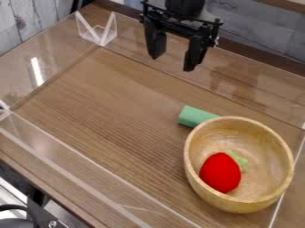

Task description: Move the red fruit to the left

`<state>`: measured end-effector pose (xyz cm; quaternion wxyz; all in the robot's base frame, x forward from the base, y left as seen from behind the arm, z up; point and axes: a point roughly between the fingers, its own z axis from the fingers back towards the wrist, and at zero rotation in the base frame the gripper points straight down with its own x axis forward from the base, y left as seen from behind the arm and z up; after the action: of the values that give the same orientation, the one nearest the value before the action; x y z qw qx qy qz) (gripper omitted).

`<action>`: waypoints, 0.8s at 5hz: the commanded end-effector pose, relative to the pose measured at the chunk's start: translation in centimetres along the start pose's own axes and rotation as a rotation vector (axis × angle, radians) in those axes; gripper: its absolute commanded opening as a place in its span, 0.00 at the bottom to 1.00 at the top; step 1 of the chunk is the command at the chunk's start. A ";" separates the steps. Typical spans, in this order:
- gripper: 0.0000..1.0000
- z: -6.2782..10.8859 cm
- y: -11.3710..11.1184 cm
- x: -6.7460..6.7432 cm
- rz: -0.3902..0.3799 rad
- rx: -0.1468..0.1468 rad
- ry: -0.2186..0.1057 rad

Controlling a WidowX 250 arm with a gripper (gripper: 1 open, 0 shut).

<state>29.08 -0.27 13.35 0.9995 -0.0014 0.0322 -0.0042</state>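
The red fruit (219,172) is a small bright red rounded toy with a pale green leafy tip. It lies inside the wooden bowl (272,140) at the lower right of the camera view. My gripper (174,52) hangs over the far middle of the table with its black fingers pointing down. Its jaws are spread apart and hold nothing. It is well up and to the left of the bowl, not touching anything.
A flat mint-green block (195,117) lies on the wooden table (107,116) just beyond the bowl's rim. Clear acrylic walls (36,71) fence the table's edges, with a clear bracket (95,29) at the far left corner.
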 end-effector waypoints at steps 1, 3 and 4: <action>1.00 -1.1 -1.7 -0.9 0.104 -0.015 0.024; 1.00 -2.4 -9.2 -3.1 0.313 -0.077 0.014; 1.00 -2.7 -12.0 -3.4 0.391 -0.109 -0.016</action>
<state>25.01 -12.30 9.17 0.9803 -0.0320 0.0516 0.1881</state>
